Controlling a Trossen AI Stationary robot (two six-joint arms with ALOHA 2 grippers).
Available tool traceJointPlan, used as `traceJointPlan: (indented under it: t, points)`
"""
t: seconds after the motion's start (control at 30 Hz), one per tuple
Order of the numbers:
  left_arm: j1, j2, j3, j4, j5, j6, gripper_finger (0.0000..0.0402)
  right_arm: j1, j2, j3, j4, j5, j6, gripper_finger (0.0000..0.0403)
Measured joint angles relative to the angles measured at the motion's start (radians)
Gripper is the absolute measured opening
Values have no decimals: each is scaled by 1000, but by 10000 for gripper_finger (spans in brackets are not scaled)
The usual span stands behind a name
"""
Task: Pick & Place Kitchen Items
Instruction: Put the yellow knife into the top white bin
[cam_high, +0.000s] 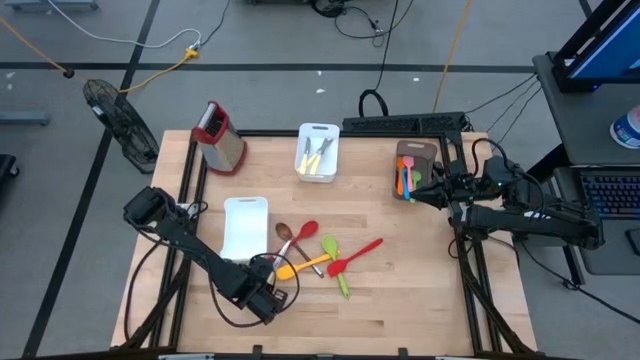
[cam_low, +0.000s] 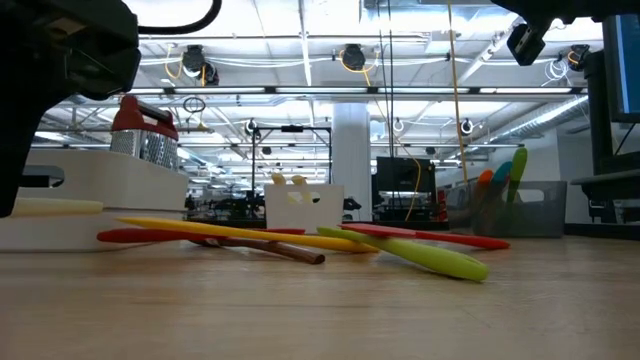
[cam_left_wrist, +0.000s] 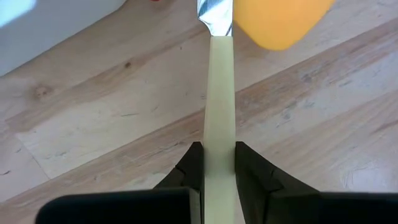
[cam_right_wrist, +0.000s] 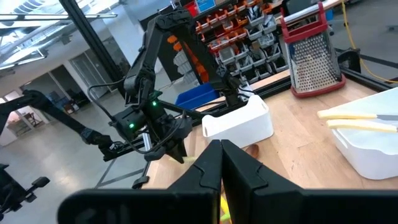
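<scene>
The high view looks straight down on the whole table (cam_high: 400, 300). The low view sits at tabletop height, facing level across it into the room, very near the utensils. Each wrist view looks forward past its own fingers. High, low and right wrist views share the grater (cam_high: 218, 135).

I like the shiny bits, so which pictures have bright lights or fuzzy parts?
Low view: bright ceiling lights glare; the near table is fuzzy. Left wrist view: the orange spatula head is blurred up close, and a knife's metal blade gleams; the left gripper grips the knife's pale handle.
</scene>
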Motion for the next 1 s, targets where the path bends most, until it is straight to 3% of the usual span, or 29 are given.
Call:
traceJointPlan:
  t: [0.27,0.57,1.0]
  points:
    - [-7,-81,1,-27,-31,-12,47,0,0,0,0,0,0,0]
    - [21,-186,15,31,-144,-18,47,0,0,0,0,0,0,0]
    - [242,-189,196,90,-274,334,47,0,47,0,0,20,0,0]
